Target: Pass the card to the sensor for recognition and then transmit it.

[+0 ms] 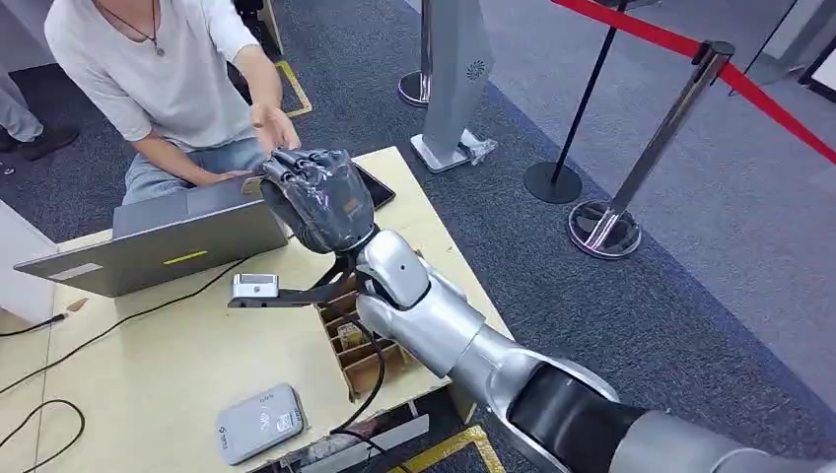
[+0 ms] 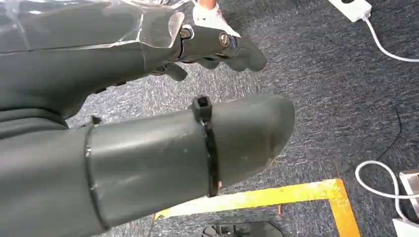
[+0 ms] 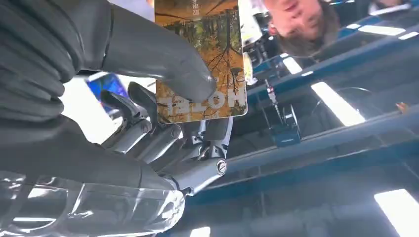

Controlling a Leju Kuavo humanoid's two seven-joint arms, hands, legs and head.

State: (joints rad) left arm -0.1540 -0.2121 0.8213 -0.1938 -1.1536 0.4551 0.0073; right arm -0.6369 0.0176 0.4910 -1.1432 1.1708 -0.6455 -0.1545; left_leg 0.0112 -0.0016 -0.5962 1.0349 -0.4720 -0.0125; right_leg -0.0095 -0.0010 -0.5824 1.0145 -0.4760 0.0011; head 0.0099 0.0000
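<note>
My right hand (image 1: 317,197) is raised over the far side of the table, close under the person's outstretched hand (image 1: 274,126). In the right wrist view the thumb (image 3: 163,59) and fingers pinch a card (image 3: 217,34) printed with an autumn forest scene, and most of the card sticks out past them. The grey card sensor (image 1: 258,422) lies flat near the table's front edge, much nearer to me than the hand. My left hand (image 2: 148,133) hangs over grey carpet with its fingers apart and nothing in it.
A seated person faces me behind an open grey laptop (image 1: 168,236). A dark phone (image 1: 380,187) lies by my hand, and a cardboard divider box (image 1: 367,357) sits under my forearm. Cables cross the table (image 1: 148,365). Stanchions (image 1: 606,222) with a red belt stand to the right.
</note>
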